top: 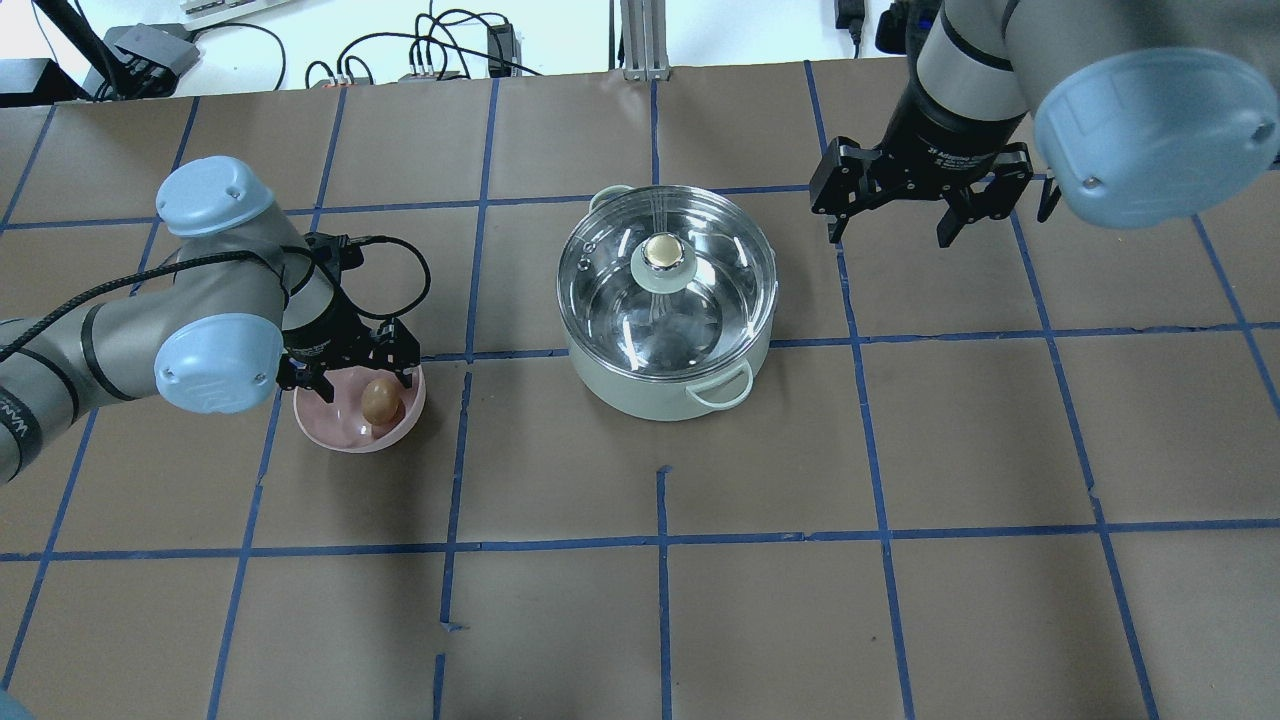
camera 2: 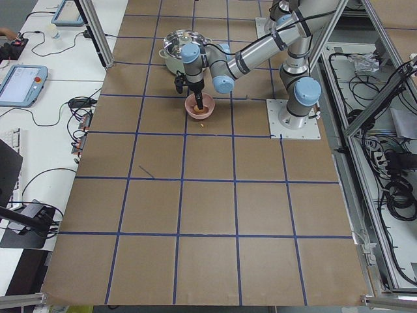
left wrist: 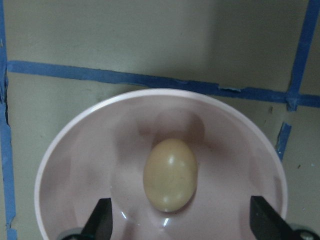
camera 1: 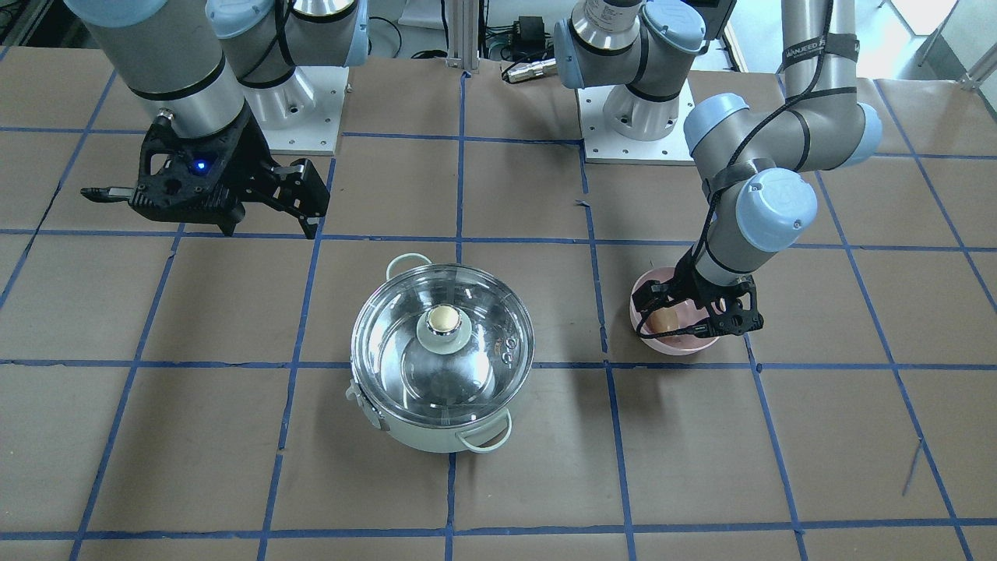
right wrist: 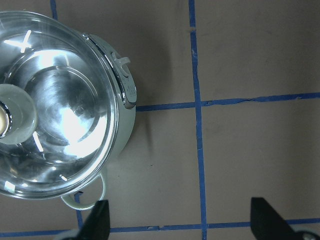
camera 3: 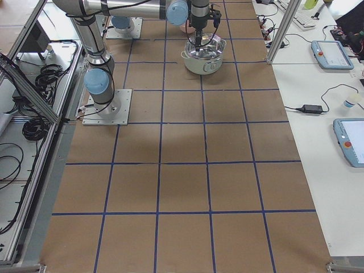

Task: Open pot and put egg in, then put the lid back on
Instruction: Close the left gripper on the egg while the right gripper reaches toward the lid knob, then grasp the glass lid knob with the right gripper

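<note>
The mint-green pot [top: 640, 395] stands mid-table with the glass lid [top: 700, 300] on it, beige-gold knob [top: 661, 253] on top. It also shows in the front view [camera 1: 424, 438] and the right wrist view [right wrist: 126, 132]. The tan egg [top: 379, 398] lies in the pink bowl [top: 340, 432]; in the left wrist view the egg [left wrist: 170, 174] sits mid-bowl. My left gripper [top: 345, 375] is open, low over the bowl, fingers on either side of the egg. My right gripper [top: 890, 215] is open and empty, up in the air right of the pot.
Brown paper with a blue tape grid [top: 660, 540] covers the table. The arm bases [camera 1: 639, 117] stand at the robot's edge. Cables and boxes [top: 430, 50] lie beyond the far edge.
</note>
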`<state>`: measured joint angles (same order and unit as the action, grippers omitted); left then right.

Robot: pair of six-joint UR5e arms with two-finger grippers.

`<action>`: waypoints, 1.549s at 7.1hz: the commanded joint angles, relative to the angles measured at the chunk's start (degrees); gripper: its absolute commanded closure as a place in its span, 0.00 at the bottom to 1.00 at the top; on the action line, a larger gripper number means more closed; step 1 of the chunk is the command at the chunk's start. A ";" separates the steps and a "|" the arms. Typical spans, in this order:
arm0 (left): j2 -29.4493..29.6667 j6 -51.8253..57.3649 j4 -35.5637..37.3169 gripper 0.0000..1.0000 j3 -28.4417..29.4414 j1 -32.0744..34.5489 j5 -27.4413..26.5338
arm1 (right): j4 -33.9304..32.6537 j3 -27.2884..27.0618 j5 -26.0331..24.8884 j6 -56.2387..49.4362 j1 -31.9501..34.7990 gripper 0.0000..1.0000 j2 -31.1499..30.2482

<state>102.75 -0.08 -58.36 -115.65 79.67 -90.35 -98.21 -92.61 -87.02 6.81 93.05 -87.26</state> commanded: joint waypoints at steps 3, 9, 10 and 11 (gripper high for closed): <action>0.52 -2.56 0.79 0.08 -0.71 -0.04 -0.09 | -14.58 0.76 0.18 12.13 10.11 0.00 6.45; 3.07 -3.17 8.00 0.09 -3.00 -0.13 -0.09 | -26.33 0.85 0.18 19.29 16.01 0.02 16.59; 3.24 -3.17 8.08 0.09 -3.44 -0.13 -0.09 | -26.25 0.76 0.18 19.47 16.80 0.02 16.68; 3.42 -3.09 8.17 0.09 -3.35 -0.13 0.00 | -26.24 0.76 0.18 19.56 16.98 0.02 16.68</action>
<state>105.95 -3.24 -50.30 -118.96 79.54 -90.42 -124.44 -91.81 -86.84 26.18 109.56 -70.64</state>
